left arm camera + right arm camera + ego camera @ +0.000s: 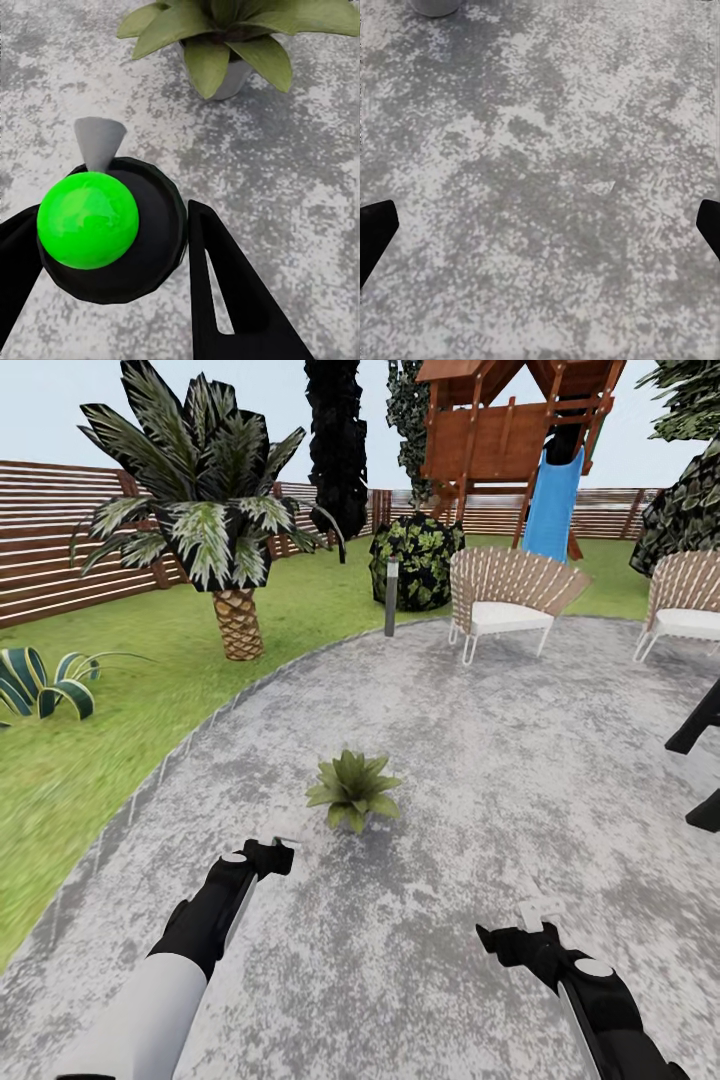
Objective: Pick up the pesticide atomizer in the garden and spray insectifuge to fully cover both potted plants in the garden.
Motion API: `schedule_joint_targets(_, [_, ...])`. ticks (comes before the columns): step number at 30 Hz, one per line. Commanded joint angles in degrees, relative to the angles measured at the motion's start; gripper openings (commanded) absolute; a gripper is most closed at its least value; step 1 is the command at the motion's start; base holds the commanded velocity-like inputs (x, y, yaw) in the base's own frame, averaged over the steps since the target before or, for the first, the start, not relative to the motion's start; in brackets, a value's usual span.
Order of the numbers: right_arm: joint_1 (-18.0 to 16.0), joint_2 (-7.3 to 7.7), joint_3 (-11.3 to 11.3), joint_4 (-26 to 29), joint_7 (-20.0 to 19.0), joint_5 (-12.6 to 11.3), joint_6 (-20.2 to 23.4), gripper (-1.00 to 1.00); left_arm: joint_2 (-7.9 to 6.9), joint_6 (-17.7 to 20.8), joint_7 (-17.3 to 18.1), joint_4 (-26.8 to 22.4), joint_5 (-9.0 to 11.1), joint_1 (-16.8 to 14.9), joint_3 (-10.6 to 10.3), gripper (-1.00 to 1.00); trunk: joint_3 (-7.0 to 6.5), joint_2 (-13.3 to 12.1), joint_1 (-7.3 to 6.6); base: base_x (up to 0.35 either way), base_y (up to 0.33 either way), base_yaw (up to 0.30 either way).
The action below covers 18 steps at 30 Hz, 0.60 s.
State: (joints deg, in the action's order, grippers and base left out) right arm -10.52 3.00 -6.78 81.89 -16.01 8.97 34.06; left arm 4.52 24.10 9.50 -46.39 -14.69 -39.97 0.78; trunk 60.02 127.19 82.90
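My left gripper (112,262) is shut on the pesticide atomizer (142,247), a round black body with a bright green ball on it and a pale grey nozzle (97,142) pointing towards a potted plant (225,34). That potted plant (352,788), a small green rosette in a grey pot, stands on the paved patio (480,760) just ahead of the left gripper (272,856). Low over bare paving, my right gripper (505,940) is open, with its fingertips (375,225) wide apart and nothing between them. A grey pot rim (433,6) shows in the right wrist view.
Two tan woven-backed chairs (505,600) (685,605) stand at the patio's far side, beside a grey bollard lamp (391,595). On the lawn to the left are a palm (225,530) and a striped agave (40,685). A brown fence (60,540) and a play tower with a blue slide (553,500) lie behind.
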Motion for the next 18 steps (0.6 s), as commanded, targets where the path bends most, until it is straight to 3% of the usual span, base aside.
schedule_joint_targets(1, [-0.03, -0.01, -0.05, 0.07, -0.51, 0.61, 0.22, 1.00, 0.01, 0.25, 0.43, -0.10, -0.61, -0.02, 0.09, -1.00, -0.13, -0.40, -0.23, 0.000, 0.000, 0.000])
schedule_joint_targets(18, [-0.03, -0.01, -0.05, 0.03, -0.45, 0.61, 0.22, 1.00, 0.05, 0.25, 0.44, -0.10, -0.61, -0.02, -0.16, -1.00, -3.19, -7.21, -3.97, 0.000, 0.000, 0.000])
